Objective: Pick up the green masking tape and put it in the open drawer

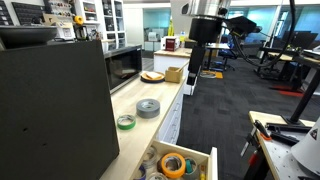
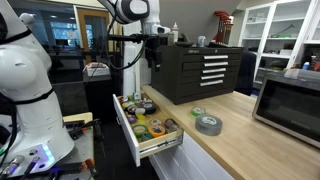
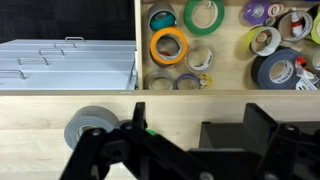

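As the hand [image 2: 152, 58] hangs high over the front edge of the desk [image 2: 240, 140], jaws spread wide and holding nothing, I look down through the wrist view at my target. Only a sliver of the green masking tape [image 3: 150, 131] shows there. It peeks past the hand's dark frame, just beside a larger grey tape roll [image 3: 90, 125]. In both exterior views the green masking tape [image 1: 126, 122] lies flat on the light wooden desk, near its front edge. It sits close to the grey tape roll without touching it, and well below the hand. The open drawer [image 2: 125, 130] juts from the desk front nearby, already crowded with rolls of many colours.

I judge the tape light and fairly stiff, most likely a card core wound with paper, so it is unlikely to crush or slip. Lying flat, it offers its ring wall as the best hold, with one finger inside the hole and one outside. Failing that, both jaws could close across its outer width. The descent looks long, and the grey tape roll nearby leaves little room for a stray finger.
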`<state>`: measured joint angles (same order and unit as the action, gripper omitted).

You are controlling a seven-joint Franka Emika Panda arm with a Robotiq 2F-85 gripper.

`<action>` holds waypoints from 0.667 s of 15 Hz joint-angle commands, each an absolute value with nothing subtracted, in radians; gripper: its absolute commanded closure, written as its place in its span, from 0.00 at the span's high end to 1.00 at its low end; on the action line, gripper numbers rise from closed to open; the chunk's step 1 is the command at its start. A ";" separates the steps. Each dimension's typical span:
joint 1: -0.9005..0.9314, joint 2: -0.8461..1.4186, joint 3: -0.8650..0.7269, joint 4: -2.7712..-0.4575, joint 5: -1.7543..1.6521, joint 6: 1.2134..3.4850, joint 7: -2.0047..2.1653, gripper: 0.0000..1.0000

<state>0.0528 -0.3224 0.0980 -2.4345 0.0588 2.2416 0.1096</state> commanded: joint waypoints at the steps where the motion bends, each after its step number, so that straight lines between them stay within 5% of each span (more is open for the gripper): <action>1: 0.053 -0.291 0.082 -2.422 0.054 2.290 0.085 1.00; 10: 0.061 -0.093 0.028 -2.345 0.089 2.448 -0.142 1.00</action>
<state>0.0529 -0.1844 0.0484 -2.4001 0.0680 2.4009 -0.0526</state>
